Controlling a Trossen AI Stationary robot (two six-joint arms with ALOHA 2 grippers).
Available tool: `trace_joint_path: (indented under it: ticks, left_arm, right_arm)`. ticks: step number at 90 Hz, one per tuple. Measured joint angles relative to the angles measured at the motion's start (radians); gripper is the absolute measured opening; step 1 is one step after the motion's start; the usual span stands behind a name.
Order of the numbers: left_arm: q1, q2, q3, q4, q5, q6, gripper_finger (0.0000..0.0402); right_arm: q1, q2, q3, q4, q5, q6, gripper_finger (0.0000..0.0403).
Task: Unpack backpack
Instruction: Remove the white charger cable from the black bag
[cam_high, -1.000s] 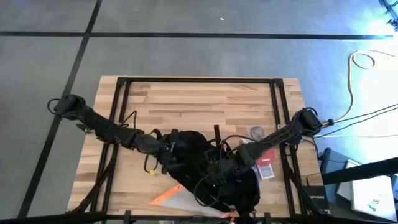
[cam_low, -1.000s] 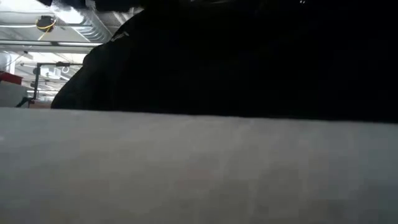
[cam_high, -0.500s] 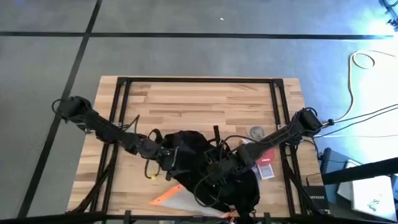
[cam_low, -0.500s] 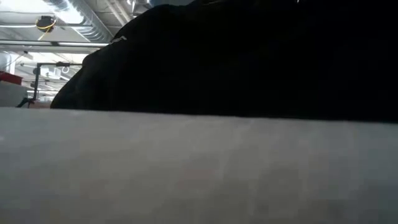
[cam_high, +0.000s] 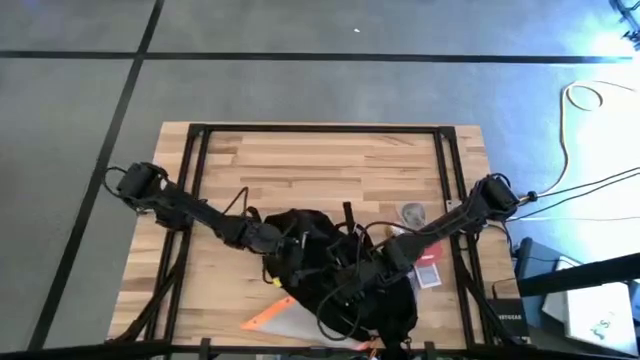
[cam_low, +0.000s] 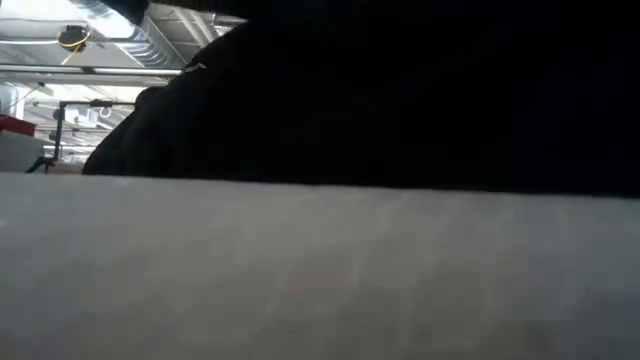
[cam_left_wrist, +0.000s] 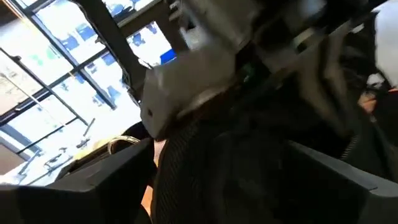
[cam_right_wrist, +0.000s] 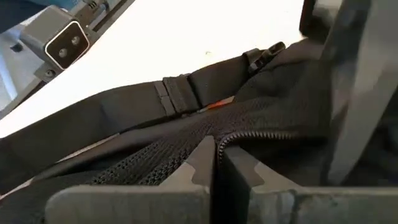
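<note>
Two dark arms reach inward over the wooden tabletop (cam_high: 320, 165) and meet on the backpack (cam_high: 310, 240), a black heap lying toward the near edge of the tabletop, a little right of its middle. The left gripper (cam_high: 283, 243) sits against the bag's left side; its wrist view is filled by black mesh and blurred hardware, so how its jaws stand cannot be told. The right gripper (cam_right_wrist: 216, 163) is down on the middle of the bag. In the right wrist view its jaws are pressed together with only a thin slit between them, right at the zipper (cam_right_wrist: 267, 134) in the black mesh; whether they pinch any fabric cannot be told. A black strap with a buckle (cam_right_wrist: 180, 93) runs across behind that spot.

Just beside the backpack, at the near edge, lies a translucent pouch with orange trim (cam_high: 275, 318). A red and white packet (cam_high: 428, 262) and a small round grey thing (cam_high: 412, 212) lie near the bag's right side. The low view shows a dark mass of backpack fabric (cam_low: 400, 100) above the tabletop edge.
</note>
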Motion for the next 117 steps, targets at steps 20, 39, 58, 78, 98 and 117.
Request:
trace_joint_path:
  ticks: [20,39,58,78,98,117]
  left_arm:
    - [0.026,0.020,0.042,-0.020,0.001,-0.031,0.0331]
    - [0.047,0.020,0.045,-0.079,0.054,-0.106,0.0317]
    - [0.044,0.020,0.046,-0.120,0.067,-0.092,0.0282]
    - [0.039,0.020,0.046,-0.136,0.067,-0.035,0.0165]
    - [0.047,0.020,0.044,-0.129,0.078,-0.004,0.0019]
    - [0.086,0.021,0.043,-0.103,-0.026,-0.027,0.0002]
  right_arm:
    - [-0.001,0.000,0.000,0.013,0.004,-0.070,0.0000]
    - [-0.001,0.000,0.000,0.042,0.037,-0.114,0.0000]
    - [-0.002,0.000,0.000,0.043,0.038,-0.120,0.0000]
    - [-0.003,0.000,0.000,0.048,0.044,-0.121,0.0000]
    - [-0.002,0.000,0.002,0.081,0.056,-0.152,0.0000]
    - [-0.025,0.000,0.002,0.069,0.132,-0.195,0.0000]
